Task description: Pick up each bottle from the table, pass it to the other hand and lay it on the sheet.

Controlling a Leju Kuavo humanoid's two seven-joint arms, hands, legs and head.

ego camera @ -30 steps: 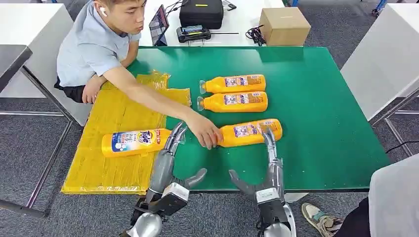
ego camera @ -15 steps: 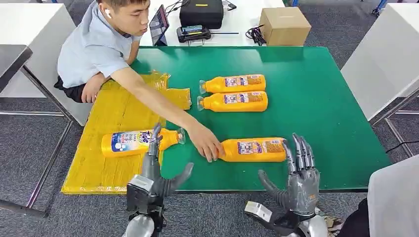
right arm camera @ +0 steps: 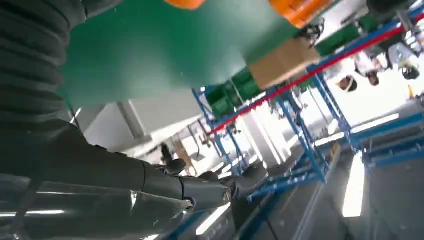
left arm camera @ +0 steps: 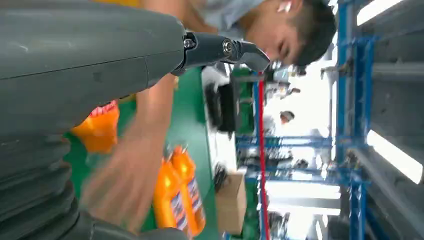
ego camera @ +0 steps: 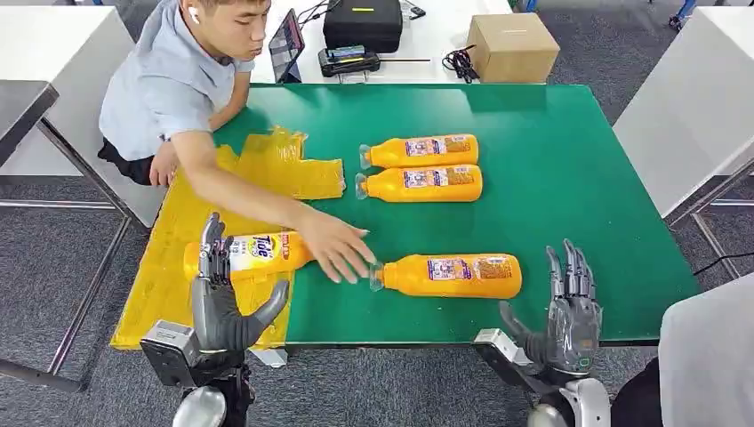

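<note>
a: left hand (ego camera: 218,307), state?
b: lower left of the head frame, raised, fingers spread, thumb out to the side, holding nothing. it stands in front of the crinkled yellow plastic sheet (ego camera: 191,294).

a: right hand (ego camera: 567,316)?
b: lower right of the frame, at the near edge of the green table top (ego camera: 569,178). fingers upright and apart from the thumb, nothing in them.

a: the bottles?
b: four orange plastic bottles, all lying on their sides. one with a blue and white label (ego camera: 253,253) lies on the sheet, left of centre, its neck end over the table. a person's hand (ego camera: 336,250) (the person sits at upper left in a pale blue shirt) reaches across and covers that neck end; whether it touches i cannot tell.

a: the rest?
b: the nearest orange bottle (ego camera: 449,275) lies on the green top at lower centre, clear cap toward the person's hand, just beside the fingertips. it lies between the two robot hands, apart from both. the two remaining orange bottles lie side by side at centre, caps to the left: the far one (ego camera: 420,150) and the one below it (ego camera: 422,182), close together.

a: anything else?
b: a brown cardboard box (ego camera: 513,46) and a black case (ego camera: 362,22) on the white table at top centre. in the left wrist view the person's arm is blurred.
</note>
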